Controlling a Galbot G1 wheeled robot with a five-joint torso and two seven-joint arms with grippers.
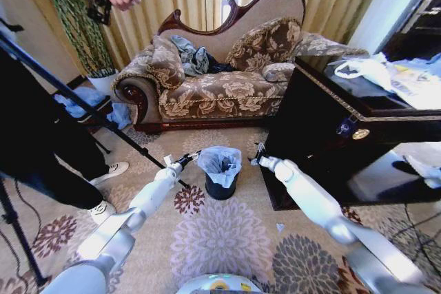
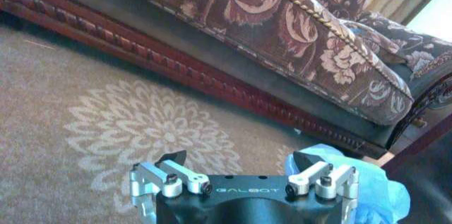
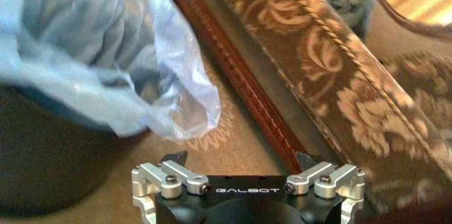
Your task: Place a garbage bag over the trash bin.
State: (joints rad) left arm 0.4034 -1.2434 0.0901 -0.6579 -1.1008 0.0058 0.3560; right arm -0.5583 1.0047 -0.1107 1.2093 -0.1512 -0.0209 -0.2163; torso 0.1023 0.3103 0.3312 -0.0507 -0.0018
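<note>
From where I stand, the left tool (image 1: pixel 187 160) hangs low over the carpet (image 1: pixel 220 239) at about nine o'clock from the trash bin (image 1: pixel 220 187), its fingers spread wide with nothing between them. The left wrist view shows a pale blue fold of the garbage bag (image 2: pixel 367 192) just beside one finger, apart from it as far as I can tell.

The bin stands upright on the carpet in front of the sofa (image 1: pixel 220 87), and the bag (image 1: pixel 220 162) is already draped into and over its mouth, the plastic bunched and spilling down the rim. The bin's long axis runs straight up, so any tidying of the bag would be done around the rim from the sides.

The right tool (image 1: pixel 260 159) sits at about three o'clock from the bin, also gaping and empty; in its wrist view the bag (image 3: pixel 141 75) billows over the black bin wall (image 3: pixel 50 155), with a loose flap hanging down toward the carpet. Both arms look about equally near, the right perhaps a shade farther.

Around them: the dark bench (image 1: pixel 358 122) crowds the right arm at its three o'clock, and a tripod leg (image 1: pixel 83 108) slants down toward the left arm.
</note>
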